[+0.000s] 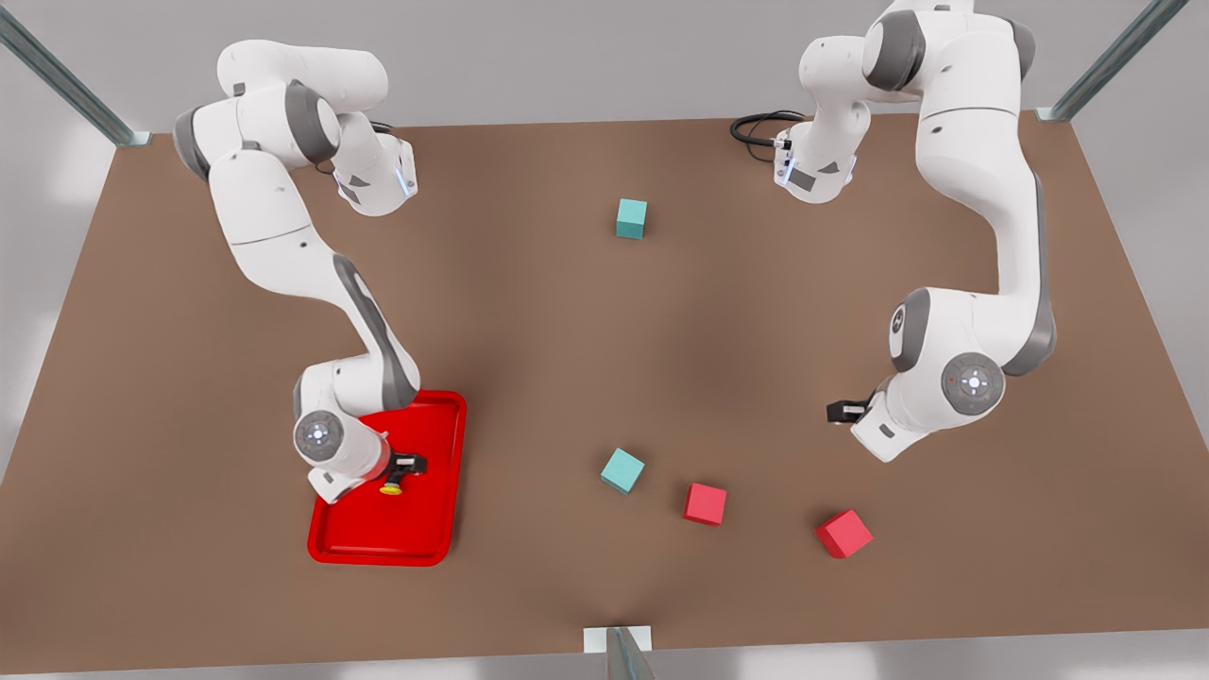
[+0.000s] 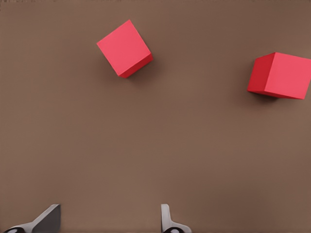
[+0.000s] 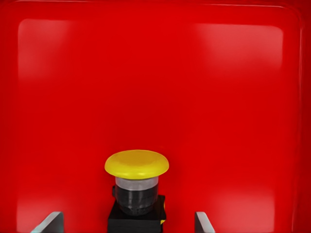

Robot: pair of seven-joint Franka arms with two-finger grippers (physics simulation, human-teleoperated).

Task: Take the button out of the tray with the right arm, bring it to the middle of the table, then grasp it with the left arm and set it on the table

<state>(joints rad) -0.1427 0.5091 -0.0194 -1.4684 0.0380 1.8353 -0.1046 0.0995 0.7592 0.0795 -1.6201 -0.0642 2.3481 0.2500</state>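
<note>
The button (image 1: 391, 488) (image 3: 137, 184), a dark boxy body with a round yellow cap, lies on its side in the red tray (image 1: 397, 538) (image 3: 146, 73) at the front view's left. My right gripper (image 1: 401, 469) (image 3: 126, 225) hangs low over the tray, open, its fingers (image 3: 49, 222) wide apart on either side of the button without touching it. At the front view's right my left gripper (image 1: 843, 411) (image 2: 108, 221) waits above the bare table (image 1: 529, 340), open and holding nothing.
Two red cubes (image 1: 706, 503) (image 1: 843, 533) lie near the table's front, and the left wrist view catches them too (image 2: 125, 48) (image 2: 281, 75). One teal cube (image 1: 622, 470) sits beside them, another (image 1: 631, 218) farther back at centre.
</note>
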